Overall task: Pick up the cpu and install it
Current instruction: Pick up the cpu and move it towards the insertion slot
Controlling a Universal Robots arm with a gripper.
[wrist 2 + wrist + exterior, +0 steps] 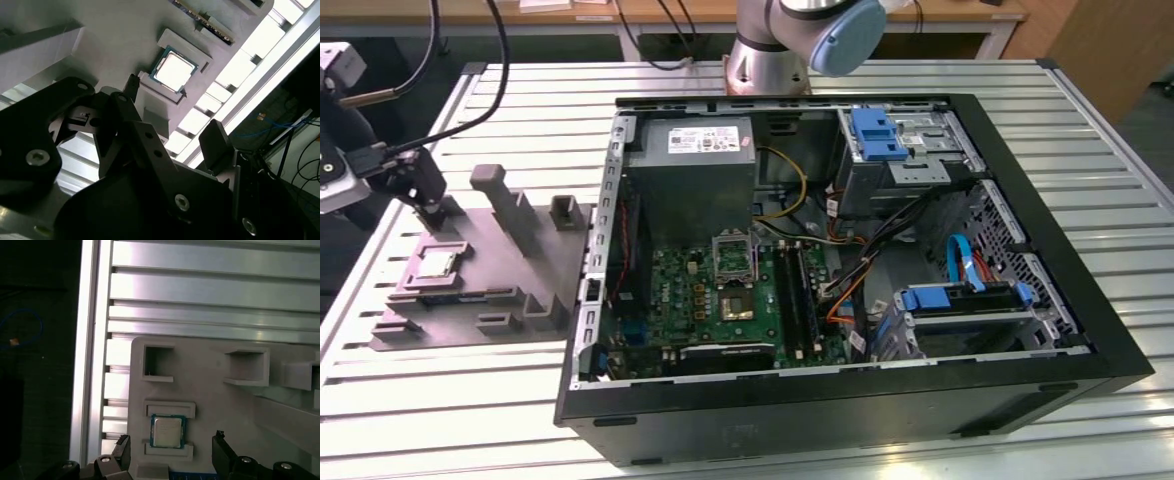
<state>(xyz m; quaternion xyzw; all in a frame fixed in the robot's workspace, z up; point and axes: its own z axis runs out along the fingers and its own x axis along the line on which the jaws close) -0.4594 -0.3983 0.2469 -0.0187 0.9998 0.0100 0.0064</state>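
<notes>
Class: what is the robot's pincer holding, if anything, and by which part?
Nothing is held. The pincer is open over the grey tray, its fingers clear of the cpu, which lies flat in its recess.

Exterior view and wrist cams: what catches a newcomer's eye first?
The open black computer case, motherboard exposed, dominates the slatted table. At the exterior view's left, the cpu lies in a grey tray, the open tool hanging over it.
</notes>
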